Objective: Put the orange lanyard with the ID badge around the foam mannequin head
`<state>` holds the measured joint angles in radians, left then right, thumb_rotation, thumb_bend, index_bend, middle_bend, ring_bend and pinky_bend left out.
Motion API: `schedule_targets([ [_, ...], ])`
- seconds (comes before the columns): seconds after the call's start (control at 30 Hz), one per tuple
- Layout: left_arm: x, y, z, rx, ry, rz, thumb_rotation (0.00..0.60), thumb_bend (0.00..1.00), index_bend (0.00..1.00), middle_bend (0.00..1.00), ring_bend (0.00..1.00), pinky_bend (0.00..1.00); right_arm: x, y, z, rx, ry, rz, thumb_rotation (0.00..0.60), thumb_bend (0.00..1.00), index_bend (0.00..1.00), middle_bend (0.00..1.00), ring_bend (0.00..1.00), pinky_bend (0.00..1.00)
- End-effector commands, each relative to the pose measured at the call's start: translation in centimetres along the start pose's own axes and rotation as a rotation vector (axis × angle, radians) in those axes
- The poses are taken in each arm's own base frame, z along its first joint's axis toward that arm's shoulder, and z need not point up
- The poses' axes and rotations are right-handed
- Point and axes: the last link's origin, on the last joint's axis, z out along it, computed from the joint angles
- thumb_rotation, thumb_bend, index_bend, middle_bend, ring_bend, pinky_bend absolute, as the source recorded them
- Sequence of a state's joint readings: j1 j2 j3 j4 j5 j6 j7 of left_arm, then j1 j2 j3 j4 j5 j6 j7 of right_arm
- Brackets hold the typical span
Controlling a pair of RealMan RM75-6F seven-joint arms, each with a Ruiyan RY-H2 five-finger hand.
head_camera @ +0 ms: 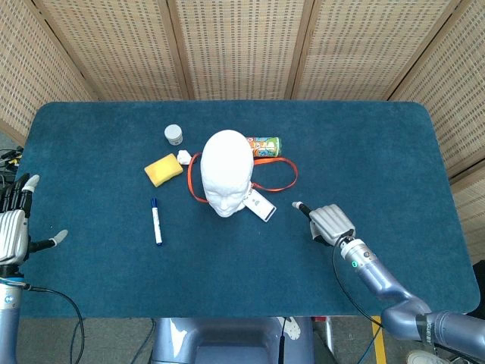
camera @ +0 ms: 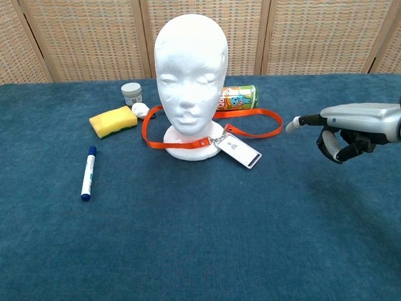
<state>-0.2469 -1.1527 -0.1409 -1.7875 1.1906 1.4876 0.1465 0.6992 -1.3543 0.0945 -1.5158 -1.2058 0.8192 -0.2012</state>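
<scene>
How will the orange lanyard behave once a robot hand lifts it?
The orange lanyard is a thin flat strap lying in a loose loop, so it is probably floppy and will sag. The ID badge clipped to it would likely dangle and swing.

White foam head (camera: 190, 69); orange lanyard (camera: 250, 116); yellow sponge (camera: 113, 121); blue tablecloth (camera: 200, 238).
</scene>
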Motion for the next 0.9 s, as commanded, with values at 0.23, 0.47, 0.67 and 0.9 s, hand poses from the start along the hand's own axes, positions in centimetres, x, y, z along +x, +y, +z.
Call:
schedule_targets([
  [0.23,-0.1,0.0,0.1,0.002,0.004,0.008,0.600,0.01,0.00,0.00,0.00,0.00,-1.1,-2.8,2.3,0.022,-0.013,-0.005,0.600,0.97,0.11,0.70,0.55,0.78],
  [0.47,-0.2,-0.1,0.2,0.004,0.000,0.009,0.600,0.01,0.00,0.00,0.00,0.00,-2.0,-4.8,4.3,0.020,-0.031,-0.006,0.600,0.97,0.11,0.70,0.54,0.78],
  [0.67,-0.1,-0.2,0.2,0.008,-0.001,0.008,0.600,0.01,0.00,0.00,0.00,0.00,-2.3,-5.5,5.0,0.008,-0.032,0.012,0.600,0.97,0.11,0.70,0.55,0.78],
  [0.9,-0.2,-0.2,0.3,0.009,-0.005,0.009,0.600,0.01,0.00,0.00,0.00,0.00,-2.5,-6.6,5.8,0.018,-0.047,0.027,0.600,0.97,0.11,0.70,0.55,0.78],
])
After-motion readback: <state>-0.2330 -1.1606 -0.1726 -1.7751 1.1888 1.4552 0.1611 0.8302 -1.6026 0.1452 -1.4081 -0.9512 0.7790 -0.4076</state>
